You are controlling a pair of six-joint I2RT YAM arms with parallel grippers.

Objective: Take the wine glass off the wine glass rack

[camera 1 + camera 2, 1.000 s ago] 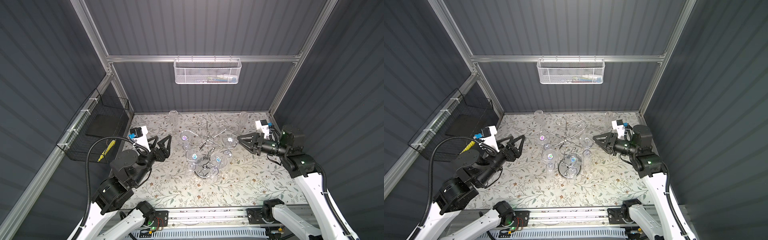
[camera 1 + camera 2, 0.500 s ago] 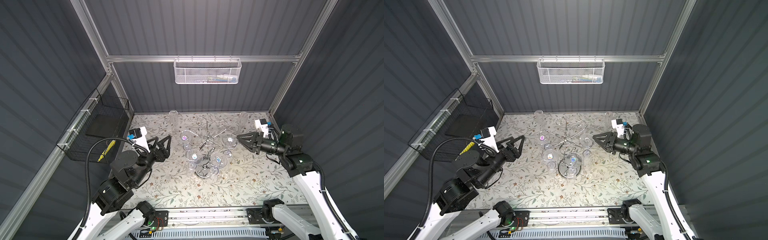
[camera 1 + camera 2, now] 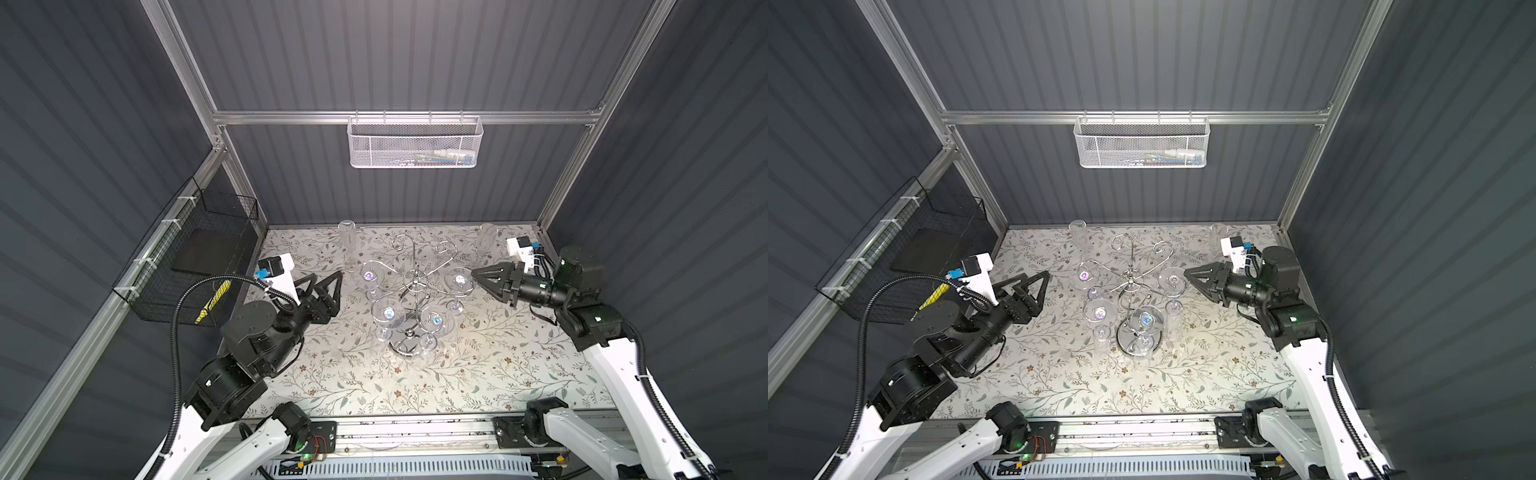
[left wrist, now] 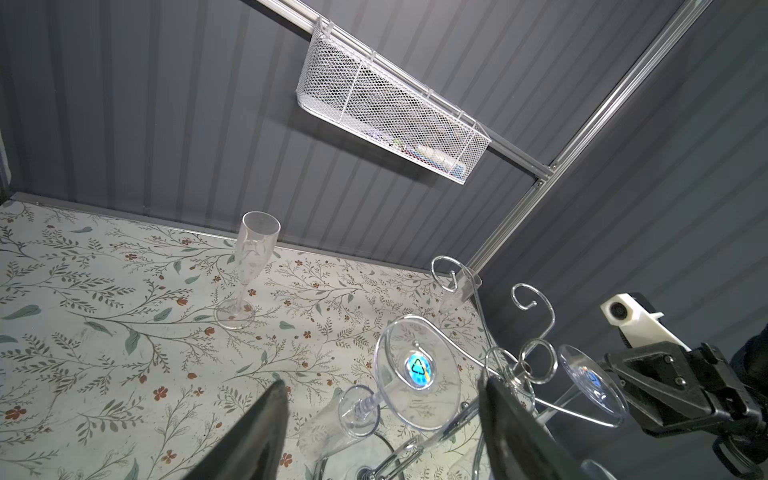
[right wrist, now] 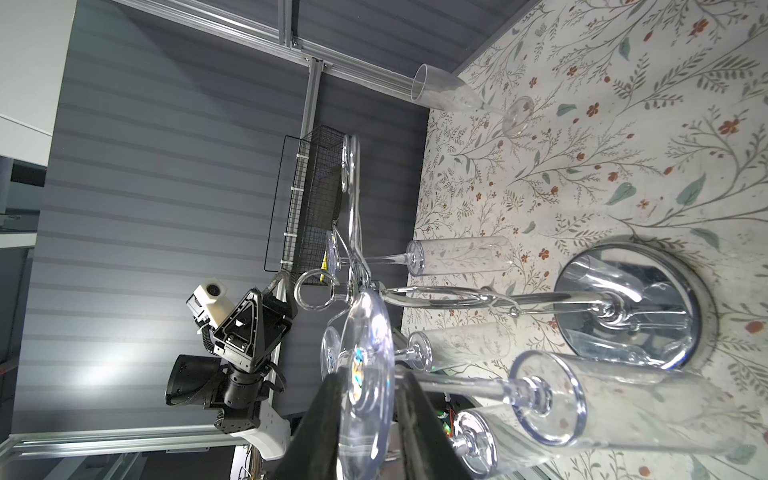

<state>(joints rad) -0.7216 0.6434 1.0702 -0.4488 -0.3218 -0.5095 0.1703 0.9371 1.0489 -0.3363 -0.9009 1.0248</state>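
Note:
The chrome wine glass rack (image 3: 415, 283) (image 3: 1131, 282) stands mid-table on its round mirrored base (image 5: 681, 291), with several clear glasses hanging upside down from its curled arms. My right gripper (image 3: 474, 273) (image 3: 1185, 271) (image 5: 369, 378) is level with the right-hand wine glass (image 3: 459, 281) (image 5: 368, 353). Its jaws stand narrow on either side of the glass's foot disc, with a sliver of gap on the stem side. My left gripper (image 3: 326, 276) (image 4: 382, 384) is wide open and holds nothing. It sits just left of the left-hand hanging glass (image 3: 368, 274) (image 4: 417, 370).
Two flutes stand upright at the back of the floral table, one on the left (image 3: 347, 239) and one on the right (image 3: 487, 239). A white mesh basket (image 3: 415, 143) hangs on the back wall. A black wire basket (image 3: 199, 266) is fixed to the left wall.
My right gripper has slid left onto the right-hand glass's foot, and its jaws have narrowed around it. The left arm has barely moved.

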